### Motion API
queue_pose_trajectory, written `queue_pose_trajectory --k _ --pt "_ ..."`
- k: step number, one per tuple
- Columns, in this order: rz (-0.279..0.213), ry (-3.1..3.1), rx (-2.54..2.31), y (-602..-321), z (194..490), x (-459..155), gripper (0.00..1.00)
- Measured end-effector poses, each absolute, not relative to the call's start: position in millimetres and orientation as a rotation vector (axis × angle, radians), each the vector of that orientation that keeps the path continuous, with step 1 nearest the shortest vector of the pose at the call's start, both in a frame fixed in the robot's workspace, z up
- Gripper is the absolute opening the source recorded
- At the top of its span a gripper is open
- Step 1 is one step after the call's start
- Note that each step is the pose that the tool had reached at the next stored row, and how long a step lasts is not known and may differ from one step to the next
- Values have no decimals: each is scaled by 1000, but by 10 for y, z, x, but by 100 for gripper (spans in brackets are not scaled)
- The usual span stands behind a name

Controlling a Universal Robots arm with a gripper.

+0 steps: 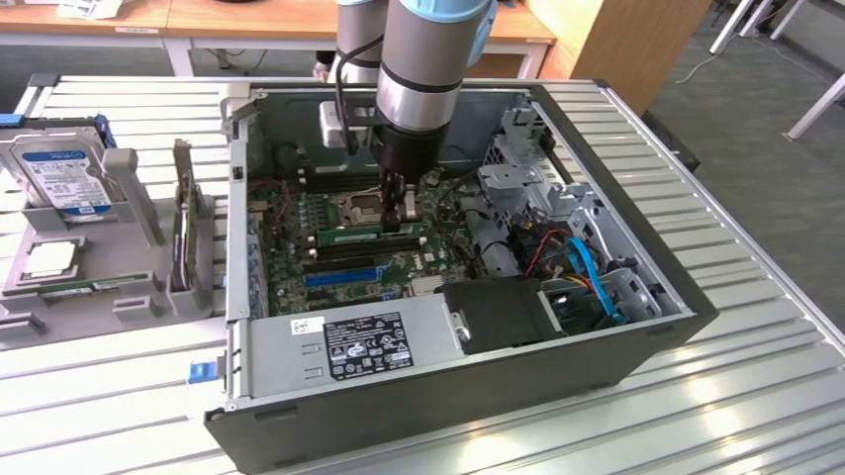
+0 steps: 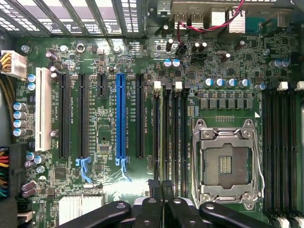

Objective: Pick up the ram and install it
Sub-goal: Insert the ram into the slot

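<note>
The ram is a thin green stick with a white label, standing on edge in a black memory slot of the motherboard inside the open computer case. My gripper reaches straight down onto the ram's end towards the exterior view's right, its two black fingers pinched on the top edge. In the wrist view the ram is edge-on, a thin line along one slot beside the CPU socket. My gripper has its fingertips drawn together over that line.
Blue and black expansion slots lie beside the memory slots. A grey power supply and cabled drive bays crowd the case. A parts tray at the exterior view's left holds a hard drive and an upright dark card.
</note>
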State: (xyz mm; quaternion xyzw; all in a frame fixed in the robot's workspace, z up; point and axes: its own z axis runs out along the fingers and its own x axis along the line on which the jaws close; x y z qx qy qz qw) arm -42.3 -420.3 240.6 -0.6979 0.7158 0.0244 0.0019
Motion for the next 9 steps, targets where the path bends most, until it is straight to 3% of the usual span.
queue_pose_trajectory --k 9 --pt "77 2236 -2200 -4203 2405 -423 12"
